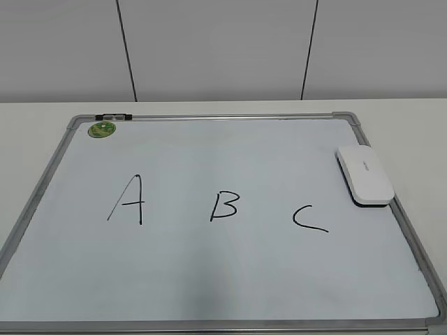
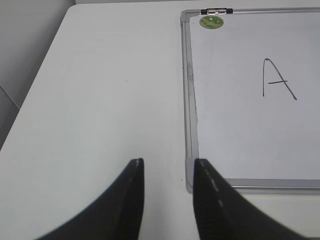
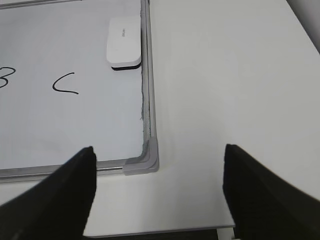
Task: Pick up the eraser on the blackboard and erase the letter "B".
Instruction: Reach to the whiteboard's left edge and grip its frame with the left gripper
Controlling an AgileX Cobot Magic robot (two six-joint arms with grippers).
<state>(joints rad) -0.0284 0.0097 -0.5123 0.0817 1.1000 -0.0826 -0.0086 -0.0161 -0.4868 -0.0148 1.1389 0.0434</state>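
While untouched at right of the exterior view, white oblong plastic eraser (image 1: 364,174) lying flat on pale silver-framed blackboard (image 1: 230,279), against its right rail; black marker letter "B" (image 1: 225,206) at centre. Right gripper (image 3: 160,187) spread wide, left gripper (image 2: 165,192) narrowly parted, both empty. Best gripped across the short sides, clear of the rail.

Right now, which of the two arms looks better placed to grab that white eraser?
Probably the right. The eraser lies against the blackboard's right frame, ahead of the wide-open right gripper. The left gripper sits at the opposite corner near the "A", jaws narrower.
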